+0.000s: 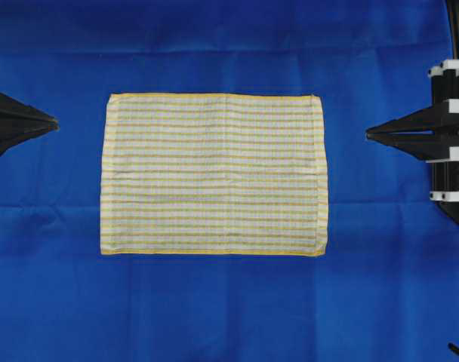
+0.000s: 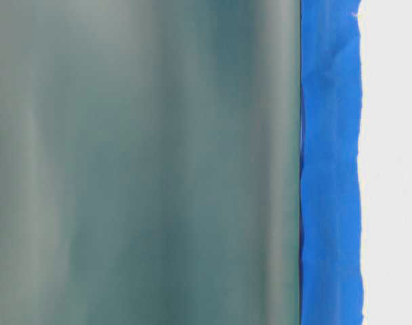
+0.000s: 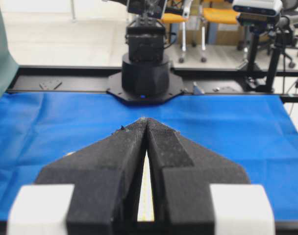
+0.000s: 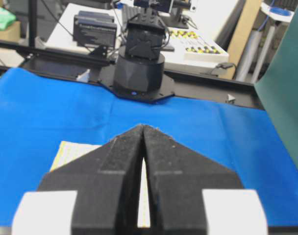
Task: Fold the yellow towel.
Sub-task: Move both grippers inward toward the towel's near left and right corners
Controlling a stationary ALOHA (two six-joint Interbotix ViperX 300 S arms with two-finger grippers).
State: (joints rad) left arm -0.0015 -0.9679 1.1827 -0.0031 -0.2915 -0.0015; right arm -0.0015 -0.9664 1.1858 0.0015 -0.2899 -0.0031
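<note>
The yellow towel (image 1: 213, 174) lies flat and unfolded in the middle of the blue cloth, its stripes running left to right. My left gripper (image 1: 54, 121) is shut and empty, its tips meeting a short way left of the towel's upper left corner. My right gripper (image 1: 368, 133) is shut and empty too, off the towel's right edge. In the left wrist view the black fingers (image 3: 124, 152) meet at the tip (image 3: 146, 120), and a sliver of towel (image 3: 146, 196) shows behind them. The right wrist view shows the shut tips (image 4: 142, 127) and a towel corner (image 4: 73, 151).
A large blue cloth (image 1: 229, 309) covers the whole table. The opposite arm's black base (image 3: 145, 73) stands at the table's far edge in each wrist view. A green backdrop (image 2: 138, 162) fills most of the table-level view, beside a strip of blue cloth (image 2: 331, 169).
</note>
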